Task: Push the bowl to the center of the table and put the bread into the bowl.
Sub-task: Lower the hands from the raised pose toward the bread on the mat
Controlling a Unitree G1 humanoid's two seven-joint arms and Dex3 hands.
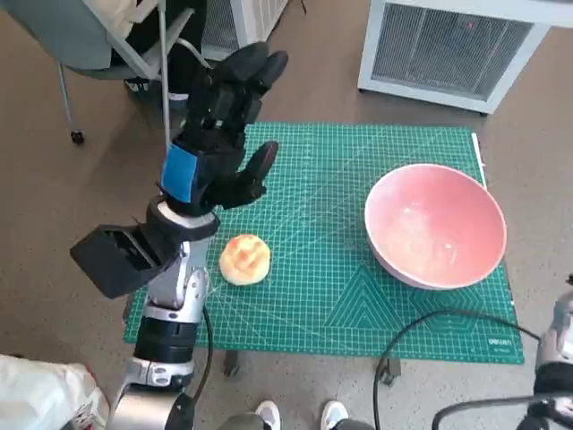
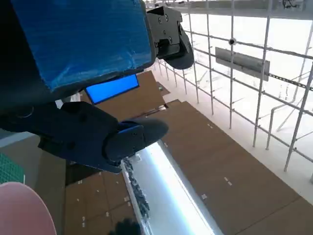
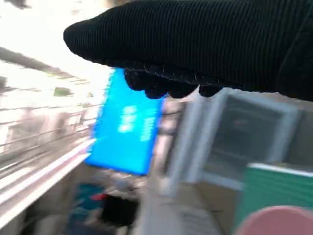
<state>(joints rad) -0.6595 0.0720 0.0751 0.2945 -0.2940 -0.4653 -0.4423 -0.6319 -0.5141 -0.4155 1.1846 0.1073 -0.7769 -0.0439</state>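
The pink bowl (image 1: 436,224) stands upright near the right edge of the green cutting mat (image 1: 331,296). Its rim also shows in the left wrist view (image 2: 24,210) and the right wrist view (image 3: 279,220). A round golden bread roll (image 1: 244,259) lies on the mat's front left part. My left hand (image 1: 219,143) is raised above the mat's left side, beyond the bread, fingers (image 2: 171,39) spread and holding nothing. Of the right arm only the forearm (image 1: 560,345) shows at the lower right. The glove of my right hand (image 3: 195,44) fills the top of its wrist view, with its grip hidden.
A white grilled unit (image 1: 457,45) stands beyond the table at the right, and a chair (image 1: 98,45) at the far left. A black cable (image 1: 430,331) loops over the mat's front edge. A person's shoes (image 1: 300,417) show below the table, and a white bag (image 1: 36,394) at the lower left.
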